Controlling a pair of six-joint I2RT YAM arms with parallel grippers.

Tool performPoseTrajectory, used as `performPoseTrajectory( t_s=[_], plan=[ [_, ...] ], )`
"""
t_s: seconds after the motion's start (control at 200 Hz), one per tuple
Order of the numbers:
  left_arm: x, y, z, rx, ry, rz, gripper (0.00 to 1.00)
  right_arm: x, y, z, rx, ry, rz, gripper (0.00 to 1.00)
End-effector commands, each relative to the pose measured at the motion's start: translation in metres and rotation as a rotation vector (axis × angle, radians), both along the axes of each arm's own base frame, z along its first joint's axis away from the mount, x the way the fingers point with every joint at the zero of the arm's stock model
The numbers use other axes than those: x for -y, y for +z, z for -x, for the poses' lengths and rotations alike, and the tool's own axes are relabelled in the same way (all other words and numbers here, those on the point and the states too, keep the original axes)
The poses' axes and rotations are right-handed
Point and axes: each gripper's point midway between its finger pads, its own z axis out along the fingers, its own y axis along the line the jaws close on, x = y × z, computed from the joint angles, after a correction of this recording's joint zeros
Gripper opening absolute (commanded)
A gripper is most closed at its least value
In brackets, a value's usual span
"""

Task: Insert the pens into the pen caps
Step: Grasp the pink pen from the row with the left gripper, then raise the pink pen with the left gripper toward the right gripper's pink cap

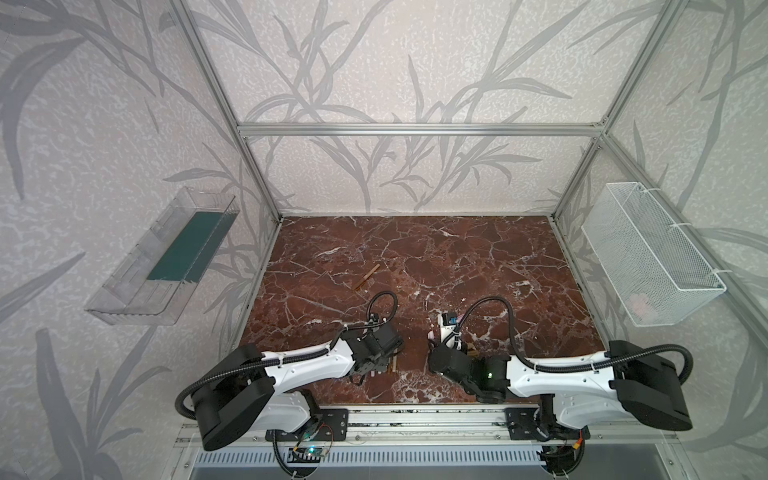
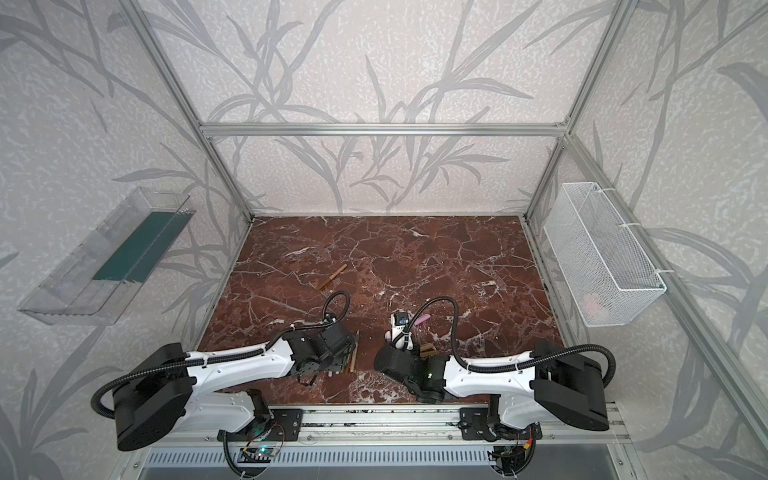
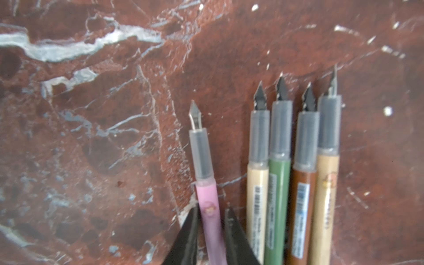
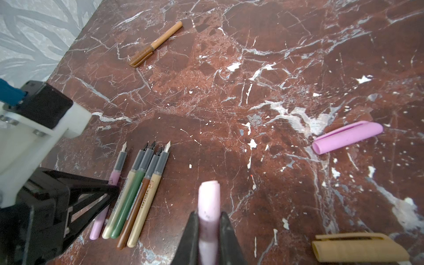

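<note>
From where I stand, the trouble starts on the left. The left gripper (image 3: 211,212) has its two black fingers set either side of the pink pen (image 3: 205,179), which lies flat on the marble table (image 3: 91,137) with its nib pointing away from the wrist. One finger looks to be against the barrel, but the wrist view is too soft for me to tell whether the pinch is made. The cream pen (image 3: 257,188), first of a tight row of four, lies just beside the finger on that side, so I reckon a lift could drag or flick it and scatter the row. The pink barrel is thin, round and taken around its middle, far from the nib, so it may swivel in the pads and leave the nib off line. Over to the right, the right gripper (image 4: 208,218) is clenched on a pink cap (image 4: 208,197), one end sticking out ahead of the fingers. I can't say for certain that this end is the open mouth. If the two meet askew, the nib could catch the rim, or the smooth cap could slide back through the pads. Further right, a loose pink cap (image 4: 346,137) and a tan cap (image 4: 358,246) lie near, and a careless swing would send them rolling.
</note>
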Motion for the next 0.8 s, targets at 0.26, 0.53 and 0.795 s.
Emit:
performPoseTrajectory(
  t_s=[0.26, 0.53, 0.795],
  plan=[
    [-0.011, 0.001, 0.012, -0.012, 0.011, 0.017, 0.0, 0.005, 0.005, -0.005, 0.025, -0.034, -0.062, 0.0],
    [-0.011, 0.083, -0.017, 0.22, 0.013, 0.093, 0.0, -0.005, 0.024, -0.017, 0.033, 0.005, -0.226, 0.0],
    [0.066, 0.13, 0.0, 0.259, -0.269, 0.543, 0.0, -0.006, 0.06, -0.029, 0.09, 0.02, -0.378, 0.0]
  ],
)
